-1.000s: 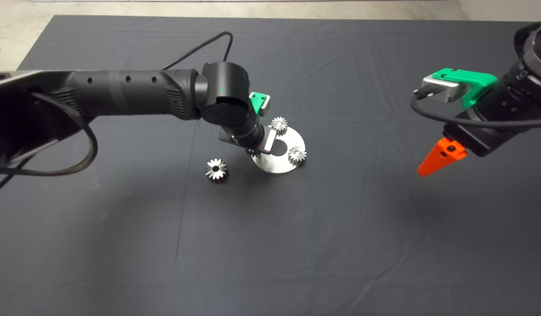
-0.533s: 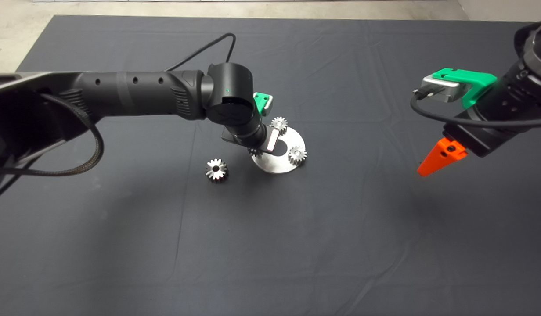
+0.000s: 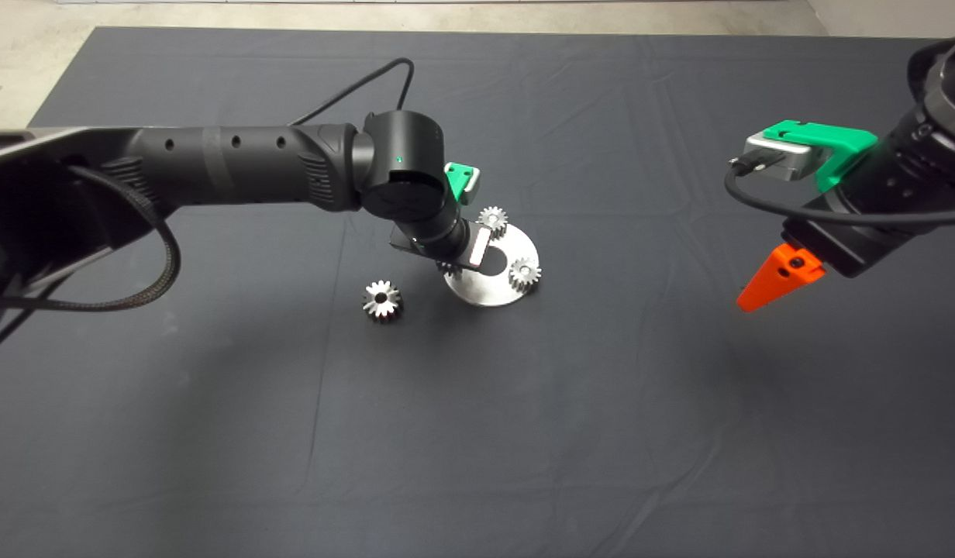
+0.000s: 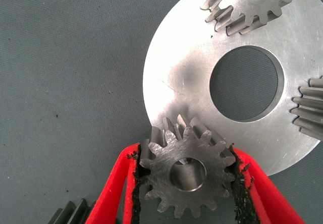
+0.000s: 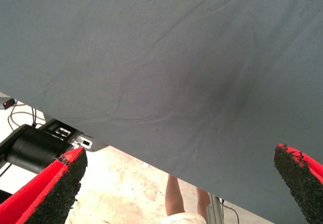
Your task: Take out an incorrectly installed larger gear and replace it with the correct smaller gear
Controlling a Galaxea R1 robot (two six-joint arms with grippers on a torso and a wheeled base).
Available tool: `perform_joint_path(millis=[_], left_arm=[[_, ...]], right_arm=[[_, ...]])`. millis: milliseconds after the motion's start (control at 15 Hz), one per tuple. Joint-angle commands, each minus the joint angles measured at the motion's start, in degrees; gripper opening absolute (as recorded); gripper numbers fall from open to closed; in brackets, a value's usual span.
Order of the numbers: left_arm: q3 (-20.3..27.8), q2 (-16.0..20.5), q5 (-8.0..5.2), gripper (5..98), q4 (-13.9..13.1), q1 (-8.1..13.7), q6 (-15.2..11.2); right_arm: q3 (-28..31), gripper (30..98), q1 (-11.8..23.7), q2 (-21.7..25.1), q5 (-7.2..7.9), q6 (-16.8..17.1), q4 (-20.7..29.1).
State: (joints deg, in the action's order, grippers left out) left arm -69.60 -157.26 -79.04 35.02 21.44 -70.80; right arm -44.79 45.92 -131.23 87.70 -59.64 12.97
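Now left claw [image 4: 185, 183] pinching smaller gear [image 4: 184, 171] on disc [image 4: 176, 82]; right claw [image 5: 181, 183] spread.

Light is even and diffuse across the dark mat [image 3: 477, 426], brightest on the pale floor [image 3: 446, 15] beyond its far edge, and the left arm [image 3: 237, 167] throws only a soft, blurred shadow onto the mat beneath it. The round steel plate [image 4: 192, 77] shows a dull sheen with a darker smudge near its centre hole, without hard glare. In the right wrist view the mat is sharp, while the red fingers [image 5: 50, 188] look slightly soft.
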Motion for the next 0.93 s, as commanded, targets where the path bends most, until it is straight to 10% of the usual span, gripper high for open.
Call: perform_joint_path(millis=[0, 867], left_arm=[[0.7, 0.5, -0.50, 35.4, 0.6, 0.8, 0.7], [0.6, 0.0, -0.41, 35.4, 0.6, -0.1, 0.8]], right_arm=[[0.2, 97.7, 1.5, 0.2, 6.61, -0.2, 2.0], [0.2, 97.7, 1.6, 0.2, 6.61, -0.2, 2.0]])
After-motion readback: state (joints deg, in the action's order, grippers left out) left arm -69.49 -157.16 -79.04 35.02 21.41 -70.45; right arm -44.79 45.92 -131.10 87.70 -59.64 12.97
